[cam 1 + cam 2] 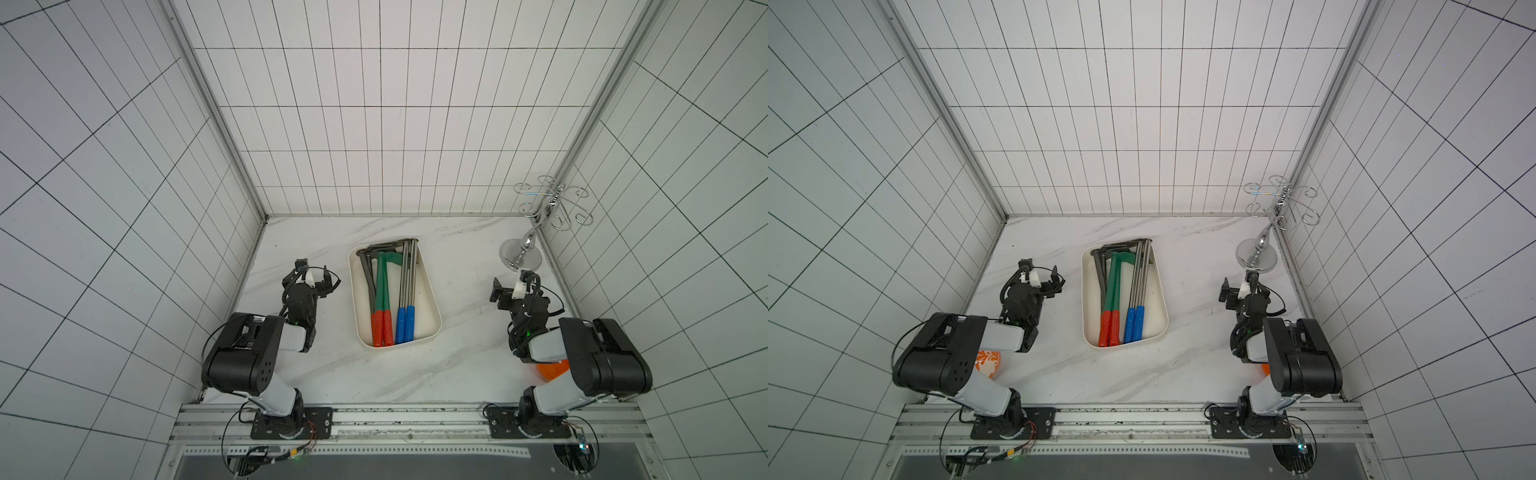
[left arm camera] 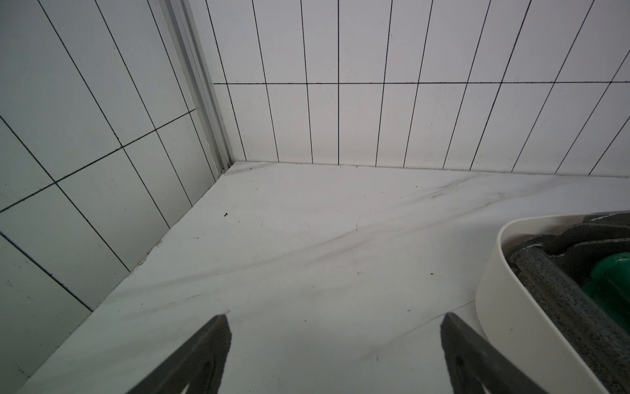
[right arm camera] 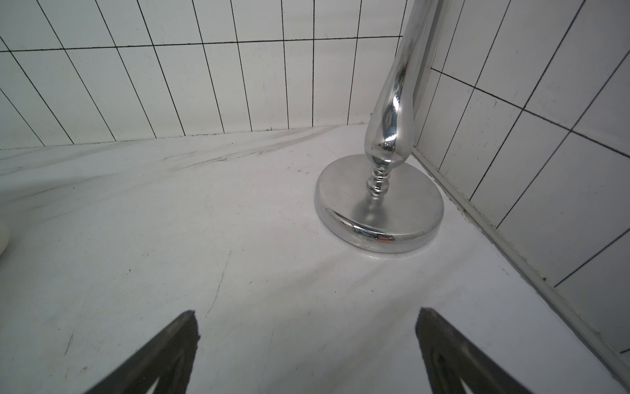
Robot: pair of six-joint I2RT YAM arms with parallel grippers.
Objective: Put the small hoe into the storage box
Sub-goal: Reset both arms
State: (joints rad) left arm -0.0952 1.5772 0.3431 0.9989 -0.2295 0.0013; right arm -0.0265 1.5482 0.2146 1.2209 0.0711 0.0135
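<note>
Your left hand (image 1: 314, 273) sits left of frame centre in a top view, fingers spread with nothing in them, just beside the storage box (image 1: 429, 303). The box is at frame centre on the tabletop (image 1: 316, 374), and four hoes (image 1: 382, 328) lie inside it, red and blue grips toward the lower edge. Your right hand (image 1: 512, 286), centre right, is spread and empty too, near the chrome stand (image 1: 521, 254).
</note>
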